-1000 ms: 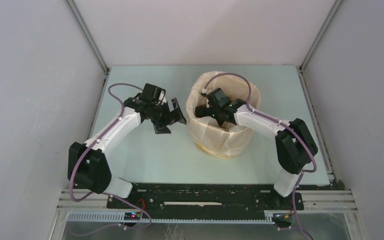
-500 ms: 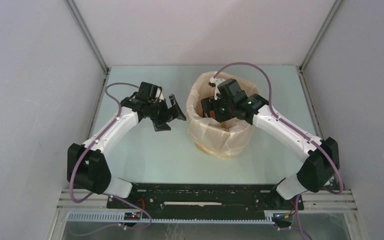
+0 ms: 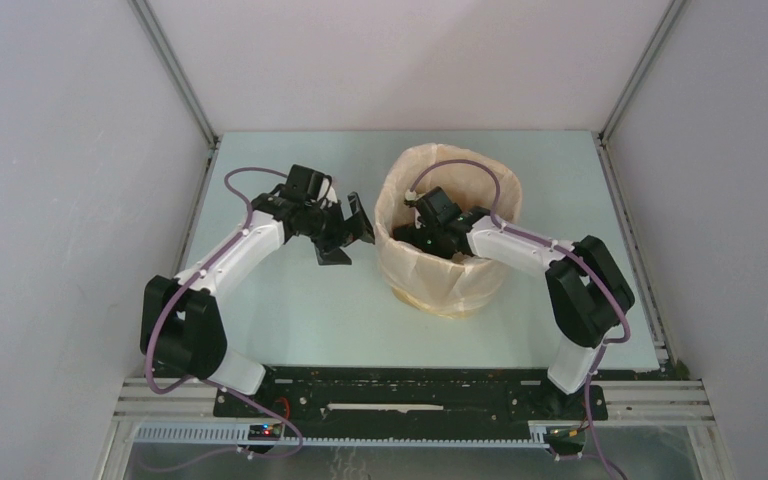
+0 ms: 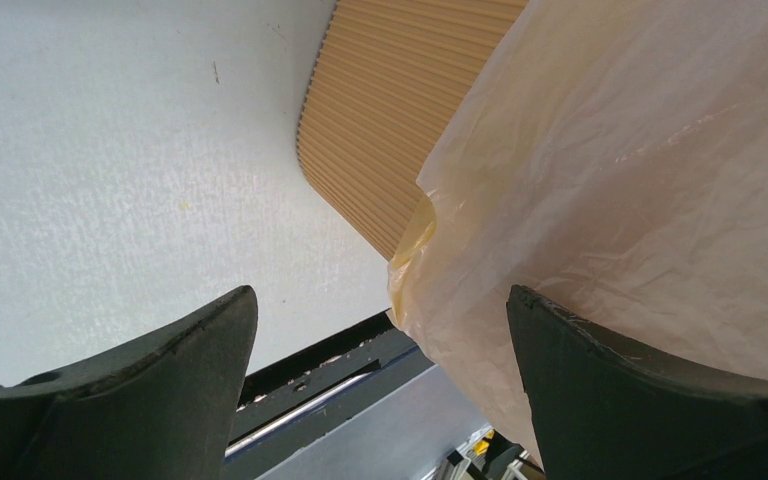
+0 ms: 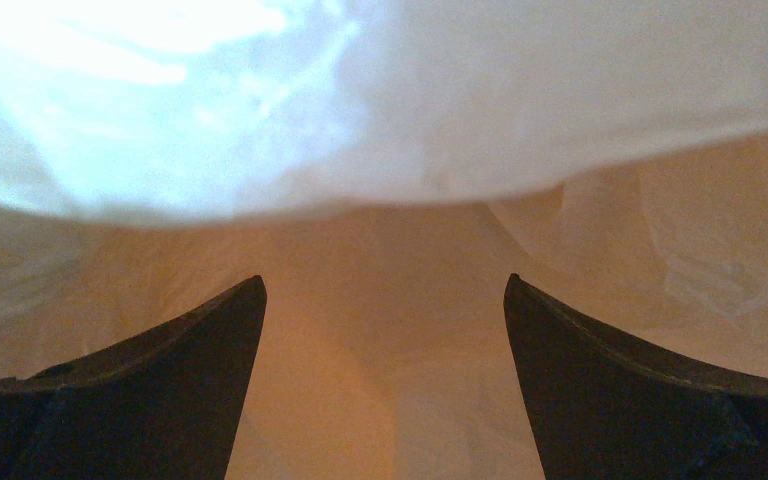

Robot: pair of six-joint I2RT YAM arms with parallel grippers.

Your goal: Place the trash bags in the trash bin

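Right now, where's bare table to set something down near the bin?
Bare: pale tabletop between both arms, in front of the ribbed yellow-orange plastic bin; also the back-right corner. Crowded: left end effector sits close beside the bin's translucent cream plastic bag; right end effector is inside the bin.

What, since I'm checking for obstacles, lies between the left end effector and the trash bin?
Only bare table and the trash bag draped over the trash bin, seen in the top external view.
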